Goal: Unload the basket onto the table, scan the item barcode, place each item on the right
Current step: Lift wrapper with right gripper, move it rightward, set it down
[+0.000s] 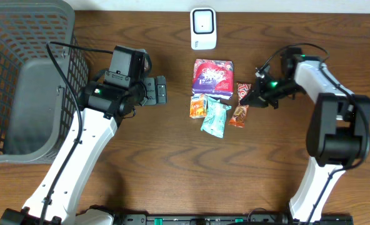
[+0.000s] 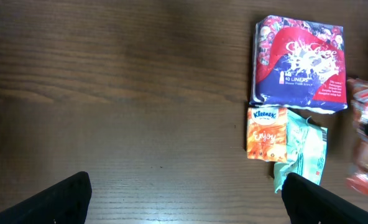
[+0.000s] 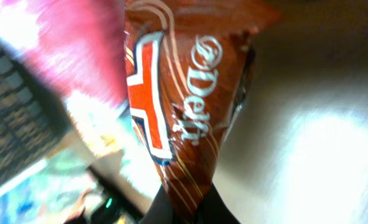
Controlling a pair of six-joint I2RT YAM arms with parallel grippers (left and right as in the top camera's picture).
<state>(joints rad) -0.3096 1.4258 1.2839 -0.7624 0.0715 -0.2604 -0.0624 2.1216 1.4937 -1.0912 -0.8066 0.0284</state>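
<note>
Clamping the brown Delfi wrapper (image 3: 184,106): right claw (image 1: 251,95), shut on one end of it, at the right edge of the item cluster on the tabletop (image 1: 141,162).

Left claw (image 2: 187,208): jaws wide, nothing between them, hovering left of the cluster.

Cluster: purple-and-red napkin pack (image 1: 212,77) at the top; orange Kleenex pack (image 1: 198,106) and teal packet (image 1: 215,119) side by side just below it.

White scanner (image 1: 203,28): far edge, beyond the napkin pack.

Grey mesh basket (image 1: 22,37): far left.
</note>
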